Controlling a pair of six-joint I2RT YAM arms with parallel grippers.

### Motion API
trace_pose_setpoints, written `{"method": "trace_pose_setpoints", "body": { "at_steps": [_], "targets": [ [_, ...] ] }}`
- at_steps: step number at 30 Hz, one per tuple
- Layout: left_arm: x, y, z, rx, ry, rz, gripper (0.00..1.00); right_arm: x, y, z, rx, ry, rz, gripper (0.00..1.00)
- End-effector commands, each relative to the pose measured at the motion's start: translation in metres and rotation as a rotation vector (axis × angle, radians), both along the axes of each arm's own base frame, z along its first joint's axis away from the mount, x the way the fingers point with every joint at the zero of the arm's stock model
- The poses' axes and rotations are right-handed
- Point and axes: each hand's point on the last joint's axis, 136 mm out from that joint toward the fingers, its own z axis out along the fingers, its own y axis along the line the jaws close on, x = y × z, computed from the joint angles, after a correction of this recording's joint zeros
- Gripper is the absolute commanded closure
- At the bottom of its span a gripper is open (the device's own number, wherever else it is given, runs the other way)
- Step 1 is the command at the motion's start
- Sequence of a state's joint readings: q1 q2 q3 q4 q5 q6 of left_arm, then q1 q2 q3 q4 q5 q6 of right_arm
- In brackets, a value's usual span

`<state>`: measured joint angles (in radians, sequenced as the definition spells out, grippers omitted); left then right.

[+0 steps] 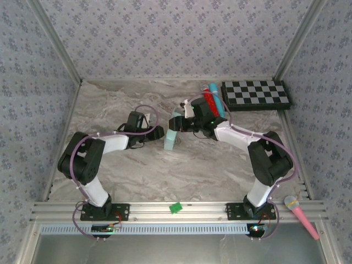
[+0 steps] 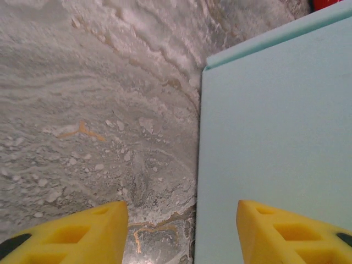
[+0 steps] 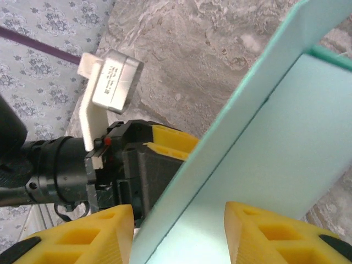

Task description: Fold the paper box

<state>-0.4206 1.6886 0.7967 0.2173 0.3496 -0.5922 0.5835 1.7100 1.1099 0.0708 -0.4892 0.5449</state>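
Note:
The paper box (image 1: 171,136) is pale aqua card, standing partly formed in the middle of the table between both grippers. My left gripper (image 1: 158,132) is open at the box's left side. In the left wrist view a flat box panel (image 2: 275,137) fills the right half, and its edge runs between the spread yellow fingers of the left gripper (image 2: 181,236). My right gripper (image 1: 180,124) is open over the box's top. Its fingers stand apart astride one thin wall (image 3: 231,126) of the box. The left gripper's fingers (image 3: 170,140) show just behind that wall.
A black-and-white checkerboard (image 1: 256,94) lies at the back right, with a red brush (image 1: 209,102) and a slim blue tube (image 1: 215,96) beside it. A small green piece (image 1: 176,207) sits on the front rail. A pink microphone (image 1: 300,215) lies at the front right.

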Motion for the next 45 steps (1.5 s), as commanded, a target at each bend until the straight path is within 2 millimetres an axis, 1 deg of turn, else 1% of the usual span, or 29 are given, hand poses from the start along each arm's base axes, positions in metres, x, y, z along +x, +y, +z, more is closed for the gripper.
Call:
{"method": "trace_pose_setpoints", "body": {
  "at_steps": [1,2,4,7,11,12,15,17,21,27,33,37,41,45],
  "targets": [
    [0.009,0.007,0.019,0.024,-0.057,0.024,0.45,0.007,0.004,0.013,-0.014,-0.032,0.015,0.50],
    [0.010,0.009,0.020,0.027,-0.056,0.028,0.45,0.007,0.005,0.013,-0.018,-0.032,0.017,0.50],
    [0.011,0.009,0.021,0.032,-0.058,0.026,0.45,0.014,0.007,0.027,-0.008,-0.057,0.017,0.50],
    [0.013,0.012,0.022,0.036,-0.057,0.039,0.45,0.016,0.004,0.033,-0.015,-0.071,0.003,0.50],
    [0.017,0.013,0.026,0.040,-0.056,0.047,0.45,0.022,-0.014,0.037,-0.027,-0.075,-0.085,0.51],
    [0.017,0.012,0.027,0.040,-0.056,0.043,0.45,0.019,-0.024,0.021,-0.050,-0.043,-0.118,0.51],
    [0.019,0.010,0.028,0.040,-0.052,0.032,0.45,0.020,-0.040,0.005,-0.064,0.009,-0.195,0.52],
    [0.020,0.009,0.028,0.040,-0.052,0.023,0.45,0.018,-0.043,-0.007,-0.059,0.042,-0.207,0.52],
    [0.022,0.002,0.027,0.032,-0.041,-0.007,0.45,0.013,-0.035,-0.021,-0.018,0.103,-0.185,0.50],
    [0.024,-0.010,0.022,-0.001,-0.010,-0.056,0.46,0.014,-0.020,-0.027,0.056,0.137,-0.143,0.45],
    [0.024,-0.013,0.020,-0.008,-0.001,-0.071,0.46,0.015,-0.009,-0.039,0.060,0.171,-0.119,0.45],
    [0.024,-0.015,0.019,-0.014,0.004,-0.086,0.47,0.014,-0.012,-0.052,0.033,0.198,-0.139,0.45],
    [0.022,-0.016,0.016,-0.017,0.015,-0.097,0.47,0.010,-0.023,-0.074,-0.047,0.239,-0.183,0.47],
    [0.022,-0.016,0.018,-0.016,0.011,-0.099,0.47,0.003,-0.037,-0.095,-0.143,0.276,-0.234,0.49]
  ]
}}
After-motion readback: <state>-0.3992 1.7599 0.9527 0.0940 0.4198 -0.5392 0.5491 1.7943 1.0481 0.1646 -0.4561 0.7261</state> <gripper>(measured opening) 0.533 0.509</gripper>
